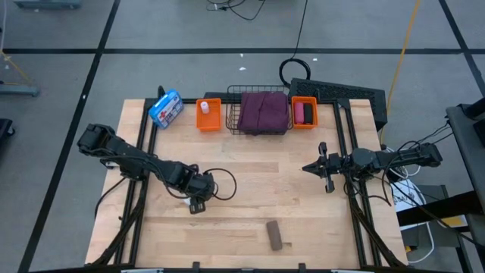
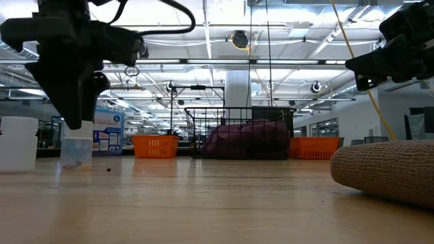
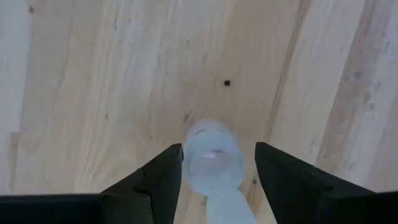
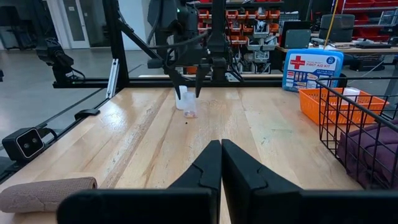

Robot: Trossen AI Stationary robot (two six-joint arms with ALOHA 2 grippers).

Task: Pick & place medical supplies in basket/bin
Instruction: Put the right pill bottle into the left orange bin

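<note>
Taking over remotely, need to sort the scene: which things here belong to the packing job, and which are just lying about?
Job:
- vial between the left gripper fingers
- second vial beside it
- brown roll
- wire basket with maroon cloth
- left orange bin holding a vial
- right orange bin holding a pink roll

Lying about:
- first aid pouch
- right gripper, shut, waiting

The left arm reaches from the left edge of the high view toward lower centre, bent at the elbow, with its wrist turned down so the left gripper (image 1: 197, 203) points at the table; its fingers (image 3: 158, 180) stand partly closed around a vial (image 3: 213, 163). The right arm stretches in level from the right edge, its right gripper (image 1: 308, 168) at centre right, fingers (image 4: 202, 171) pressed together.
</note>
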